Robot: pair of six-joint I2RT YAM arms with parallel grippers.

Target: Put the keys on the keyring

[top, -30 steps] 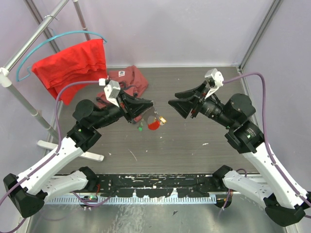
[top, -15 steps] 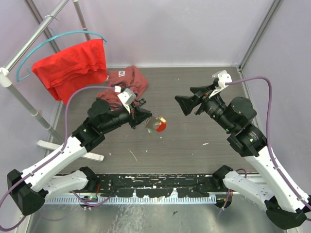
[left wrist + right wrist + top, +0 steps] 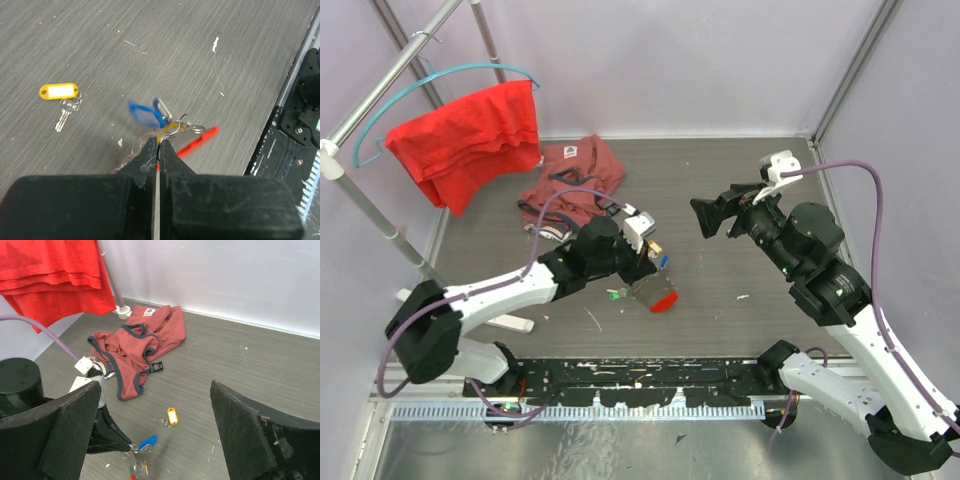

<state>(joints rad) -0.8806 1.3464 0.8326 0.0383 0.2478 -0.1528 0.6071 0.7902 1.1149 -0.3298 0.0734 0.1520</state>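
Observation:
My left gripper (image 3: 646, 270) is shut on the thin wire of the keyring (image 3: 187, 127), which hangs just above the table. A blue-headed key (image 3: 142, 114) and the red oval tag (image 3: 197, 141) dangle from the ring, blurred; the same red tag (image 3: 663, 303) shows in the top view. A yellow-headed key (image 3: 59, 91) lies loose and flat on the table (image 3: 740, 180), apart from the bunch, and shows as the yellow key (image 3: 172, 416) in the right wrist view. My right gripper (image 3: 712, 217) hangs open and holds nothing, raised to the right of the bunch.
A reddish-brown garment (image 3: 570, 180) lies crumpled at the back left of the table. A red cloth (image 3: 470, 135) hangs on a hanger from the clothes rack, whose white foot (image 3: 510, 322) rests at the left. A black rail (image 3: 640, 375) runs along the near edge.
My left arm has swung right and towards the near edge, carrying the keyring bunch lower. My right gripper has opened wide and drawn back to the right.

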